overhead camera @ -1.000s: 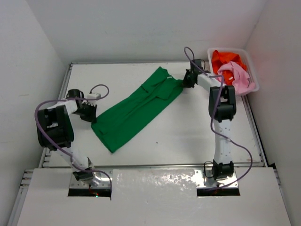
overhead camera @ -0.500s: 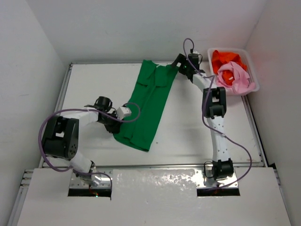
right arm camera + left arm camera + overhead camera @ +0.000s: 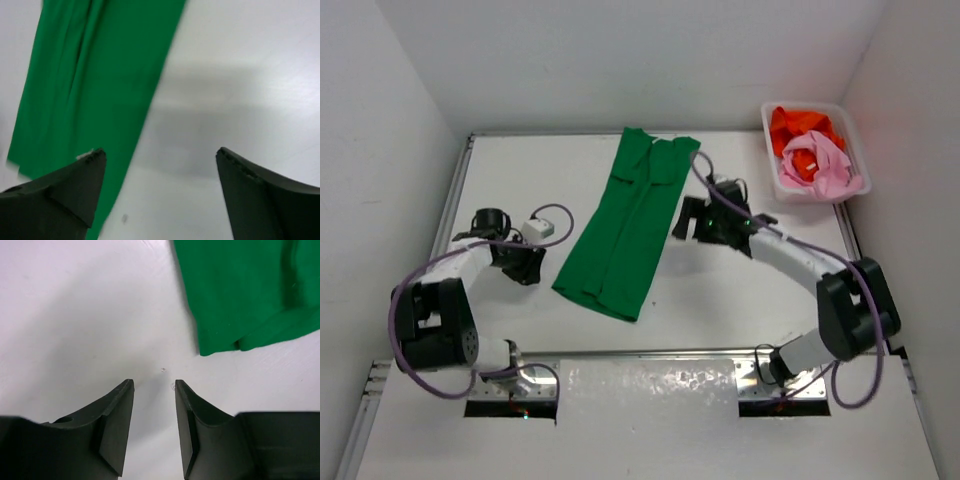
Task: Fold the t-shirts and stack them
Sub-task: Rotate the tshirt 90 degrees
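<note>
We find the green shirt (image 3: 628, 228) lying on the table (image 3: 740, 290) as a long folded strip between the grippers. The left gripper (image 3: 154, 385) is slightly parted and the right gripper (image 3: 160, 154) is wide apart; both are empty. We judge the cloth light and limp, so we would pinch its end corners. The pink shirt (image 3: 820, 165) and orange shirt (image 3: 800, 125) sit in the basket (image 3: 773, 178).

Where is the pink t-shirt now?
Top external view: the pink t-shirt lies in the white basket at the far right corner, beside the orange t-shirt.
</note>
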`<state>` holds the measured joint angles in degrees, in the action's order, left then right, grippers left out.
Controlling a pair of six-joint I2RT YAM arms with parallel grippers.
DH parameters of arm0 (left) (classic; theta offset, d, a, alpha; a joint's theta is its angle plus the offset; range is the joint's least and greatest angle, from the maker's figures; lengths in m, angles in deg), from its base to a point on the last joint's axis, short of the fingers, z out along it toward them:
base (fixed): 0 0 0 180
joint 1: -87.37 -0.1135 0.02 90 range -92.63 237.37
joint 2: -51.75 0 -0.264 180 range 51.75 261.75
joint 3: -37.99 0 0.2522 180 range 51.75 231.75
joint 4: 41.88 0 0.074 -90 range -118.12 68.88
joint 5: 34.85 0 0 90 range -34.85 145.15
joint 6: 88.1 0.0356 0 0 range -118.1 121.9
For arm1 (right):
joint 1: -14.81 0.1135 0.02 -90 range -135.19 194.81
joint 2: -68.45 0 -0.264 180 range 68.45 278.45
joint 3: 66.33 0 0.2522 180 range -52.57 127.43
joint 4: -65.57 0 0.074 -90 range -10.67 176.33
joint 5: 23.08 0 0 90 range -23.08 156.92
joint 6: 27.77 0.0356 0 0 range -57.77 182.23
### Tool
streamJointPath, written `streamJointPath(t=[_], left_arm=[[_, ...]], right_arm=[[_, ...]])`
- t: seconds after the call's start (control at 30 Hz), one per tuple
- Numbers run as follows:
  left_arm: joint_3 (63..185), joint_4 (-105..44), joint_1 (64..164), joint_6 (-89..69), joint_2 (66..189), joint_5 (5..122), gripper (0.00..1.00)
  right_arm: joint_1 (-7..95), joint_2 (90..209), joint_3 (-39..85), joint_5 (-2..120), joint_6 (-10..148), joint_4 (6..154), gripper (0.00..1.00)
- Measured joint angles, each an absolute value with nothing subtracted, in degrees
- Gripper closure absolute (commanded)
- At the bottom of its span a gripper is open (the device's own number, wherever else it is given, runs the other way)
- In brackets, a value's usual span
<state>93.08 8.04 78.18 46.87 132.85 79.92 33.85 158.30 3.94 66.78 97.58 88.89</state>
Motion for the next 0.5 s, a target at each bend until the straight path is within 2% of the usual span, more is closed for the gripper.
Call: streamJointPath(t=[0.03,0.07,0.13,0.2,0.33,0.5], left_arm=[[93.03,8.10,78.29,46.26,131.25,79.83,0.63],[93.03,8.02,78.29,45.40,129.24,79.62,0.63],[92.99,7.27,78.31,43.72,125.02,79.07,0.63],[92.97,5.96,78.31,41.47,120.89,77.69,0.63],[91.76,1.48,78.31,36.55,113.92,73.91,0.63],[91.04,-0.70,78.31,32.75,110.82,71.14,0.62]], right_arm=[[37.07,155.45,-0.11,65.82,98.83,88.37,0.27],[40.32,152.92,-4.65,65.14,100.44,87.08,0.51],[45.09,148.39,-14.47,63.81,104.23,84.98,0.64],[48.56,145.79,-22.68,63.94,109.30,83.01,0.60],[54.82,144.57,-29.26,63.52,117.71,76.30,0.42],[61.77,149.60,-30.95,61.84,125.16,63.04,0.40]])
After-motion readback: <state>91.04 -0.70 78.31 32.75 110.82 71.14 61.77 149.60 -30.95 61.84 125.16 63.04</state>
